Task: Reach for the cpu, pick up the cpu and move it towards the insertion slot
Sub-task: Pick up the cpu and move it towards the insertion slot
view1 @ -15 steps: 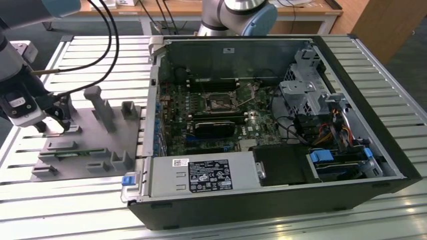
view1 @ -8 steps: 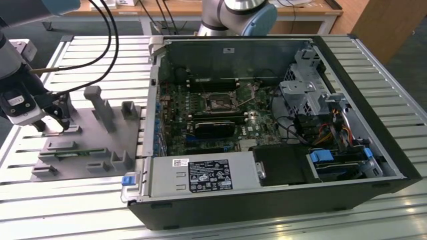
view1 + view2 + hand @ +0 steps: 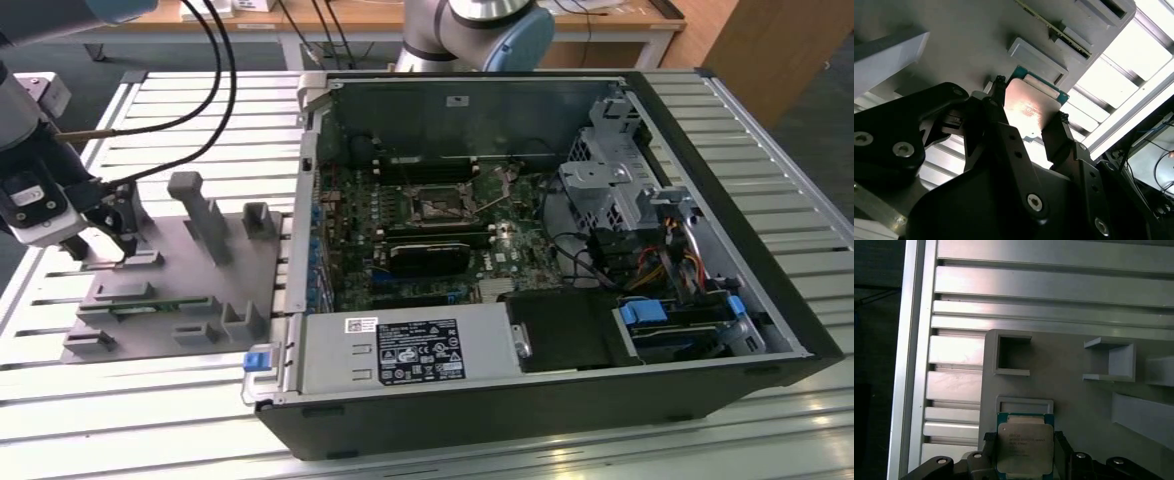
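Note:
The cpu, a flat square chip with a silvery top on a green board, sits between my fingers in both wrist views, low over the grey fixture plate. My gripper is shut on the cpu, one black finger against each side edge. In the exterior view the gripper stands over the fixture plate's far corner, at the exterior view's left. The insertion slot, a square socket with a dark centre, lies on the motherboard inside the open computer case.
Grey upright blocks and small pockets rise from the fixture plate beside the gripper. A ribbed aluminium table carries everything. Black cables hang over the table from the arm. The case wall stands between fixture and motherboard.

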`<state>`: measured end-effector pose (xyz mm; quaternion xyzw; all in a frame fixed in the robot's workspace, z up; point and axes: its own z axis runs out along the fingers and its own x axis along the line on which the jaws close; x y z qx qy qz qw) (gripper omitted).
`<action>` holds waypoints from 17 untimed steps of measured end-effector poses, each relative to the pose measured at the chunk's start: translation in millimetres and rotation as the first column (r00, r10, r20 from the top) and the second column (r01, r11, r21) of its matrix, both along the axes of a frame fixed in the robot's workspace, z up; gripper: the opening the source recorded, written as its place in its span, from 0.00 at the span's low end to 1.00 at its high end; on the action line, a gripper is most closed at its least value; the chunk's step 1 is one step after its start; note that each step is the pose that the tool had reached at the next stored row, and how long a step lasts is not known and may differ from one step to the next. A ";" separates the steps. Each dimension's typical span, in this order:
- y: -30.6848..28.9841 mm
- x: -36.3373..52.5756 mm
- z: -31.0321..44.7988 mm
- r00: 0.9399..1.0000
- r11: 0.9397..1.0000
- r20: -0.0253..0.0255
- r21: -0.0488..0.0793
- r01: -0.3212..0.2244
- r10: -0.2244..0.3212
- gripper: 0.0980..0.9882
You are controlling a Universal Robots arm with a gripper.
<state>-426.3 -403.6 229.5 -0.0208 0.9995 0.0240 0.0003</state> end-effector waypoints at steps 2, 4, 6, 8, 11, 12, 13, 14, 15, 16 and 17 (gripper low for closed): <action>0.1 0.0 1.3 1.000 1.000 0.000 0.000 0.000 0.000 0.50; 0.3 0.0 2.9 1.000 1.000 0.000 -0.001 0.000 0.000 0.50; 0.4 0.0 4.5 1.000 1.000 0.000 -0.001 0.000 0.000 0.50; 0.5 0.0 5.8 1.000 1.000 0.000 -0.002 0.000 0.000 0.50; 0.7 0.0 7.8 1.000 1.000 0.000 -0.002 0.000 0.000 0.50; 0.8 0.0 8.8 1.000 1.000 0.000 -0.003 0.000 0.000 0.50; 0.9 0.0 9.7 1.000 1.000 0.000 -0.003 0.000 0.000 0.50; 0.9 0.0 10.5 1.000 1.000 0.000 -0.004 0.000 0.000 0.50; 1.0 0.0 11.3 1.000 1.000 0.000 -0.004 0.000 0.000 0.50; 1.1 0.0 12.0 1.000 1.000 0.000 -0.004 0.000 0.000 0.50; 1.1 0.0 12.6 1.000 1.000 0.000 -0.004 0.000 0.000 0.50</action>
